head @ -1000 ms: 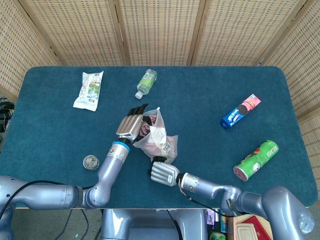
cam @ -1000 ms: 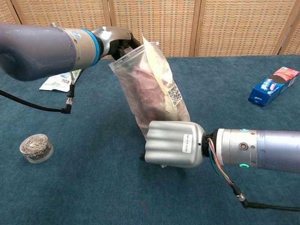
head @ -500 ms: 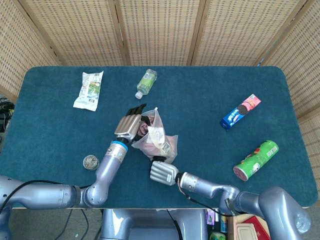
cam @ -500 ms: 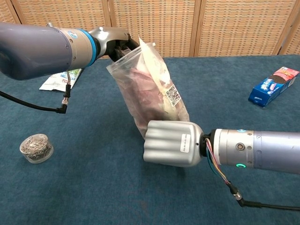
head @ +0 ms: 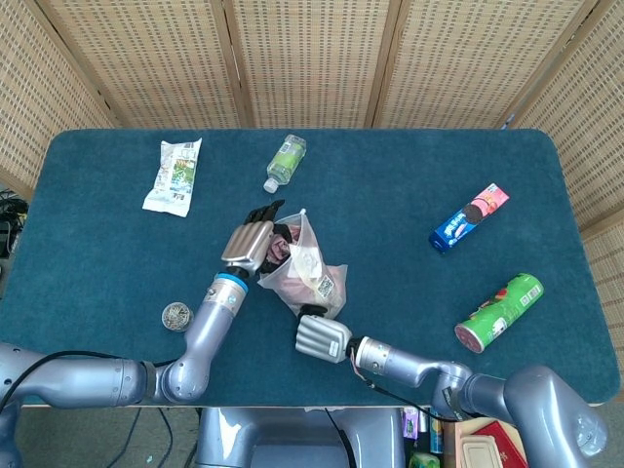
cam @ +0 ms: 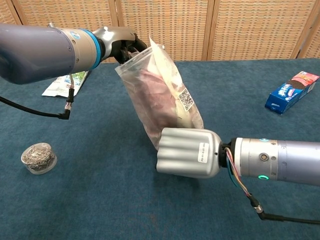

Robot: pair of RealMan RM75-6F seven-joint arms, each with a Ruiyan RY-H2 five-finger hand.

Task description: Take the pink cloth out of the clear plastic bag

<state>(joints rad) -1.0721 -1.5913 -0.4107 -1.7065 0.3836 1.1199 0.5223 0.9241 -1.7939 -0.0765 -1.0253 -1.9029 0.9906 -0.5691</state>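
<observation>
My left hand pinches the cloth at the mouth of the clear plastic bag, standing upright on the blue desk; my right hand clasps its base. The crumpled pink cloth sits inside.

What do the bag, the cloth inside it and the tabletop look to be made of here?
Clear plastic bag: thin, glossy, see-through film, wrinkled, with a printed code label.
Pink cloth: soft fabric, bunched in folds; seen mostly through the film, so the weave is unclear.
Table: matte teal covering, probably felt or short-pile carpet, judging by its fuzzy, glare-free surface.
</observation>
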